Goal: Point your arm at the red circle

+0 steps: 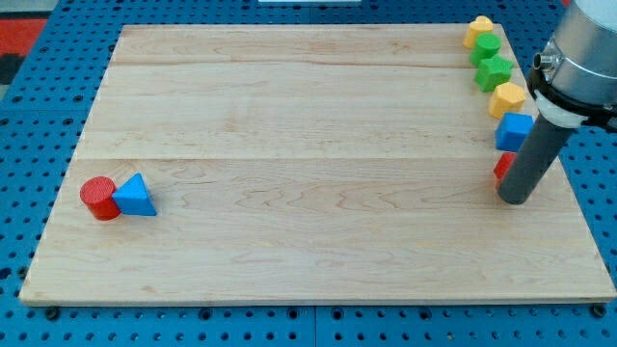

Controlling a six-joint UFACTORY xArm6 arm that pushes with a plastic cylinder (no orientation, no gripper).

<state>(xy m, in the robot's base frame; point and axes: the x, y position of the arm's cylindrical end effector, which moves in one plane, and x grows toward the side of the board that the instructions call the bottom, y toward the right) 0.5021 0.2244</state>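
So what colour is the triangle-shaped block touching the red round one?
Blue: the triangle beside the red circle, in the camera view.

You get a single view, set above the near edge of the wooden board (308, 173) and angled downward across it. It sits close enough that the board nearly fills the frame, blue pegboard (39, 125) around.
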